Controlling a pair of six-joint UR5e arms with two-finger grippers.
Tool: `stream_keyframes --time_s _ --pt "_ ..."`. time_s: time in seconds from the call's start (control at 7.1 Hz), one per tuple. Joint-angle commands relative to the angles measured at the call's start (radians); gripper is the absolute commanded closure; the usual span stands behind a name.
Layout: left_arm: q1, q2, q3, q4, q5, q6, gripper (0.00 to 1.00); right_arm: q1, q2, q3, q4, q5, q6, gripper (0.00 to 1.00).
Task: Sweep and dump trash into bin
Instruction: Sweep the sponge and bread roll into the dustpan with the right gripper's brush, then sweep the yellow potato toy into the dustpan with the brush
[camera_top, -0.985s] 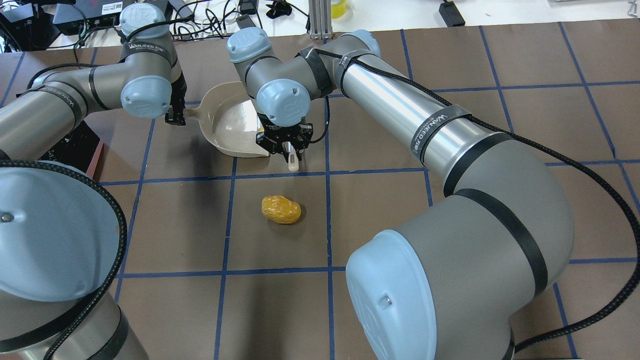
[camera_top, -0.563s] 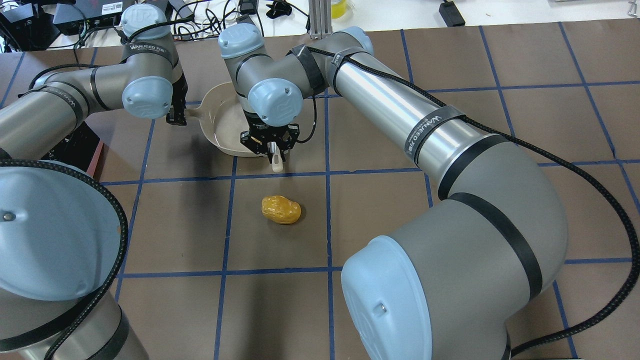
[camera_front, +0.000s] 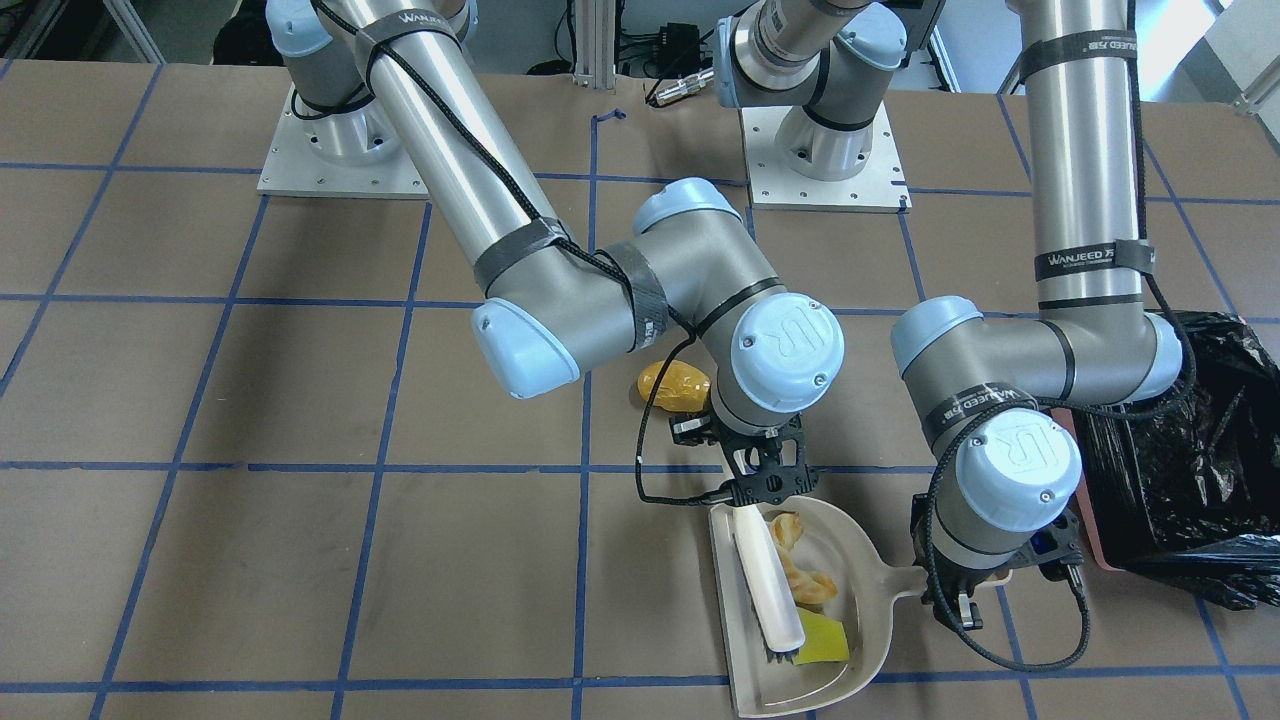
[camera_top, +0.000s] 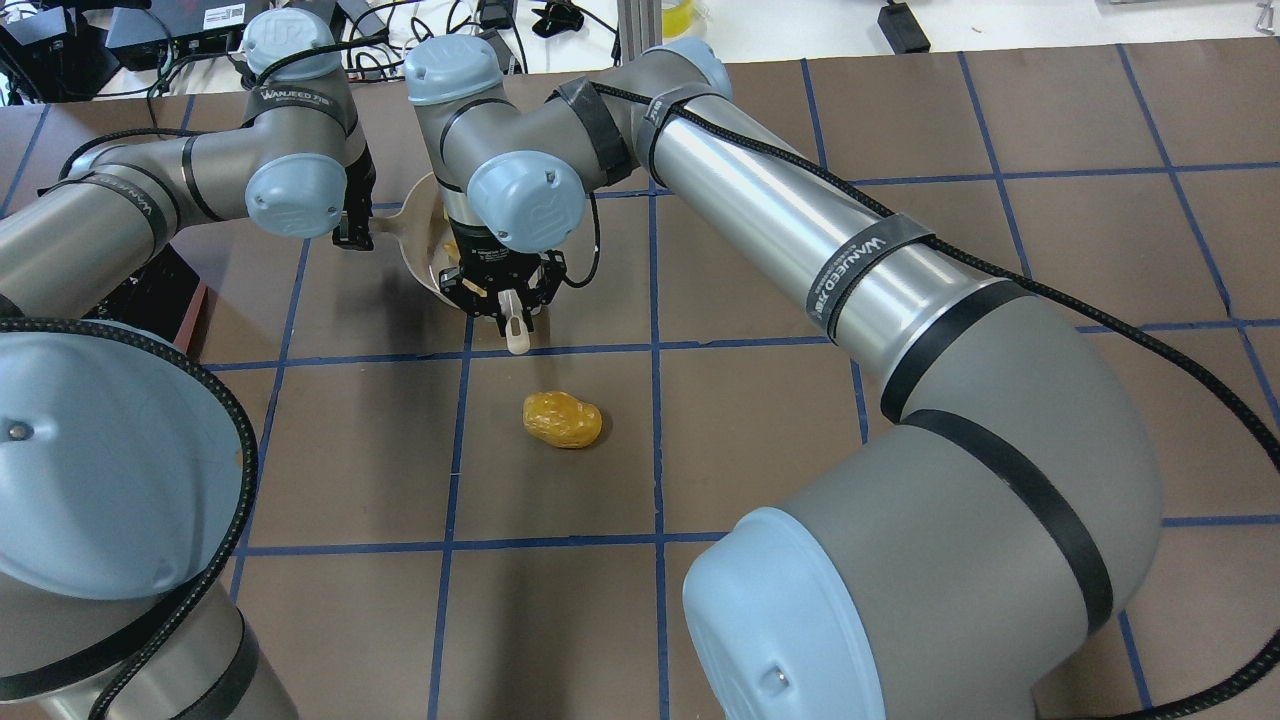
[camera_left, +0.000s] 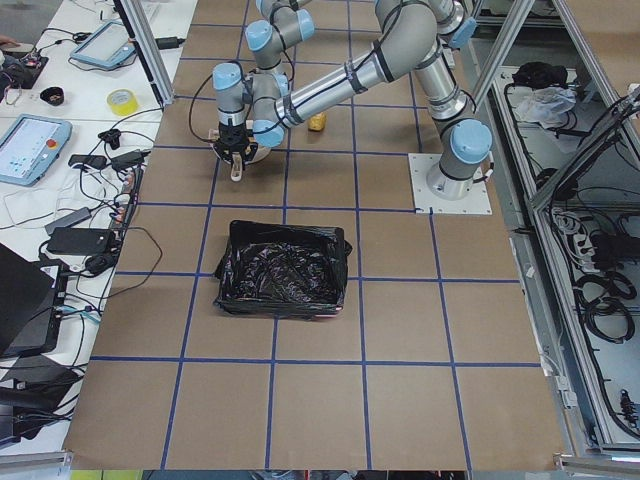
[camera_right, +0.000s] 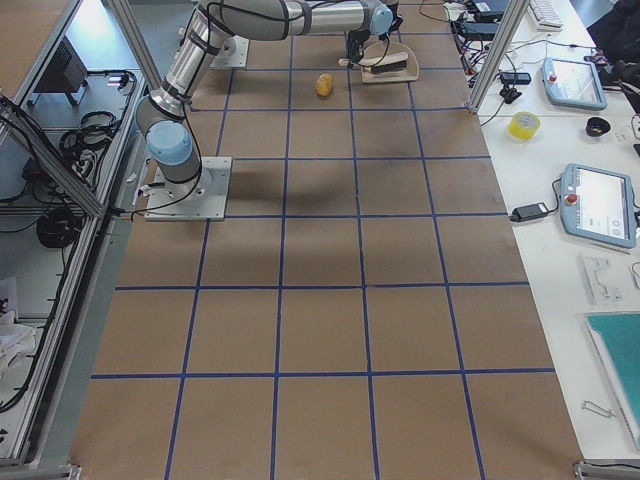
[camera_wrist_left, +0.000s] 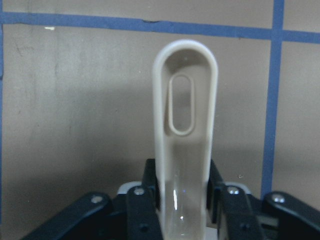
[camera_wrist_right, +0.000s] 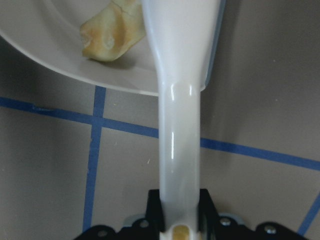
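Note:
The beige dustpan (camera_front: 865, 620) lies on the table. My left gripper (camera_front: 962, 600) is shut on its handle (camera_wrist_left: 186, 125). My right gripper (camera_front: 762, 482) is shut on a white brush (camera_front: 766, 578) whose head lies inside the pan. The tan croissant piece (camera_front: 802, 578) and the yellow wedge (camera_front: 822, 640) sit in the pan beside the brush. The golden-orange bread roll (camera_top: 562, 419) lies on the table outside the pan, near my right wrist. The bin (camera_front: 1195, 460), pink with a black bag, stands just beyond my left arm.
Two white arm baseplates (camera_front: 335, 150) sit at the robot's side of the table. A side bench holds tablets, cables and a yellow tape roll (camera_left: 123, 101). The brown table is marked with blue tape squares (camera_top: 455, 450).
My right gripper has moved leftward with the brush, from the pan's open edge to over the pan. My left gripper, the dustpan and the bread roll have stayed put.

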Motion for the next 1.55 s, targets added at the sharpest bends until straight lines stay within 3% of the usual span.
stream_keyframes --time_s 0.0,0.28,0.42,0.56,0.84,0.99,1.41 --pt "0.001 0.017 -0.005 -0.001 0.009 0.036 1.0 -0.058 -0.095 0.008 0.154 -0.087 -0.037 0.92" --pt "0.003 0.06 -0.017 -0.001 0.009 0.045 1.0 -0.083 -0.19 0.043 0.352 -0.142 -0.016 0.92" --pt "0.004 0.089 -0.044 -0.011 0.01 0.047 1.0 -0.083 -0.253 0.116 0.411 -0.145 0.016 0.92" --pt "0.009 0.127 -0.122 0.004 0.013 0.115 1.0 -0.083 -0.329 0.256 0.39 -0.128 0.124 0.92" --pt "0.024 0.23 -0.303 0.068 0.033 0.163 1.0 -0.078 -0.472 0.51 0.216 -0.091 0.277 0.92" --pt "0.026 0.286 -0.381 0.072 0.036 0.157 1.0 -0.077 -0.502 0.579 0.135 -0.021 0.336 0.92" --pt "0.026 0.42 -0.543 0.07 0.105 0.153 1.0 -0.037 -0.499 0.639 0.093 0.129 0.53 1.0"
